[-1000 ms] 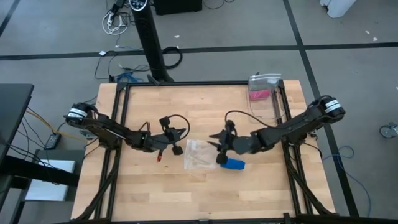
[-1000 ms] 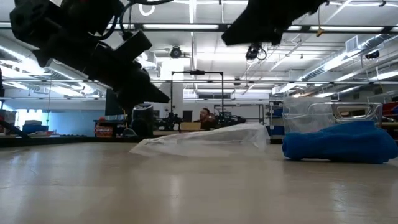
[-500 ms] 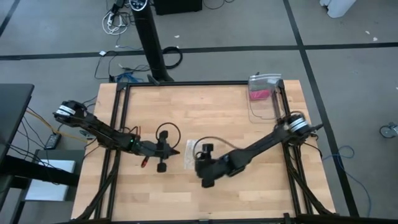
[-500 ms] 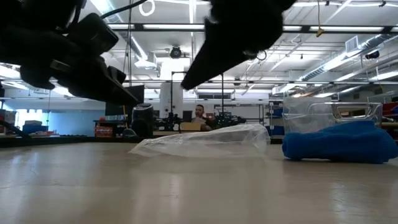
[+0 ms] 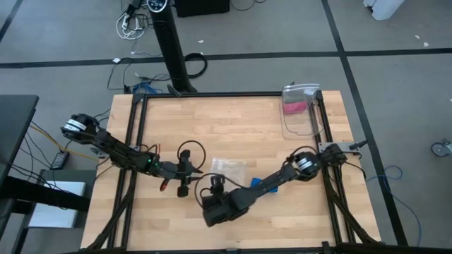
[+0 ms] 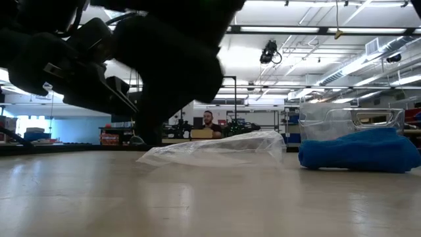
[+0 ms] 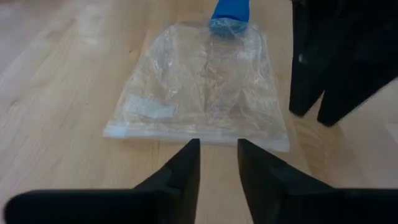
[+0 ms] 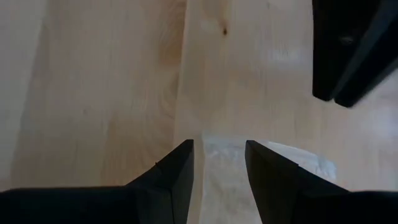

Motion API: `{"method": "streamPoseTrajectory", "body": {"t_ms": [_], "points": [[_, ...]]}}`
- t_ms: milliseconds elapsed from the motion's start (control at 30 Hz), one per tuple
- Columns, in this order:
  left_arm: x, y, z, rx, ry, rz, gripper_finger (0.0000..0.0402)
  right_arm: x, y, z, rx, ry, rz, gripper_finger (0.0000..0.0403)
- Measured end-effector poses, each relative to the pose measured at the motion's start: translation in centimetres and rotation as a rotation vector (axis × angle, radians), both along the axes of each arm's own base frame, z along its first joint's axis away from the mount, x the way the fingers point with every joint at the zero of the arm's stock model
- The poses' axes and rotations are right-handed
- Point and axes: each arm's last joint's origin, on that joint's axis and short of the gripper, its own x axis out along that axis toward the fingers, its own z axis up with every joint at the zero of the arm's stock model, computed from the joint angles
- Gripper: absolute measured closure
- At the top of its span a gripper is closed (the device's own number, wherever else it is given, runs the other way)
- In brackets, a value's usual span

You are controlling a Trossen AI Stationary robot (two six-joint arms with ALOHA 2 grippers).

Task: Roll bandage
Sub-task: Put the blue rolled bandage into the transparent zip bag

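Note:
The blue bandage (image 5: 264, 185) lies as a crumpled heap on the wooden table, partly under my right arm; it also shows in the low view (image 6: 358, 150) and the left wrist view (image 7: 229, 12). A flat clear plastic bag (image 5: 229, 168) lies beside it, just ahead of my open left gripper (image 7: 217, 155), which touches nothing (image 5: 185, 178). My right gripper (image 5: 212, 204) reaches far toward the near left and stands open (image 8: 219, 158) over a pale whitish thing (image 8: 267, 163) on the table. My right gripper points down at the pale thing (image 8: 224, 155), whose edge shows between the fingers. I cannot tell whether the fingers touch it.
A clear container (image 5: 300, 109) with something pink inside stands at the table's far right corner. My two grippers are close together; the right one shows as dark fingers (image 7: 329, 62) beside the bag. A person shows in the room behind the table (image 6: 209, 122).
My right gripper has swung from beside the blue bandage, past the bag, toward the table's near left, its arm now stretched over the bandage. My left gripper has drawn back a little toward the left and near edges. The bandage and bag lie as before.

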Motion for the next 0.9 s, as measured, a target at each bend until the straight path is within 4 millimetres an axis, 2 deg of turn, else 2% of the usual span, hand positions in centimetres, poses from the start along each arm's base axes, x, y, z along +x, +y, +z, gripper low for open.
{"method": "streamPoseTrajectory", "body": {"t_ms": [167, 400, 533, 667, 700, 800, 900], "points": [[-0.1, 0.0, -0.1, 0.008, 0.017, 0.000, 0.0252, 0.9, 0.3, -1.4, -0.052, 0.074, 0.008, 0.0271], [-0.1, 0.1, -0.1, 0.020, 0.014, 0.018, 0.0229, 1.4, -0.9, -2.6, -0.085, 0.138, -0.011, 0.0274], [-0.1, 0.1, -0.2, 0.026, 0.016, 0.025, 0.0226, 1.6, -1.5, -2.6, -0.093, 0.137, -0.027, 0.0304], [-0.1, 0.2, -0.2, 0.042, 0.010, 0.041, 0.0227, 1.7, -2.0, -2.5, -0.130, 0.137, -0.030, 0.0383], [-0.1, 0.2, -0.1, 0.043, 0.006, 0.047, 0.0228, 1.7, -2.0, -2.5, -0.144, 0.138, -0.028, 0.0392], [0.0, 0.2, 0.0, 0.062, -0.014, 0.058, 0.0229, 1.4, -1.9, -1.9, -0.183, 0.145, -0.032, 0.0397], [0.3, 0.1, 0.5, 0.090, -0.065, 0.041, 0.0230, 0.7, -1.4, 0.2, -0.216, 0.109, -0.060, 0.0400]]}}
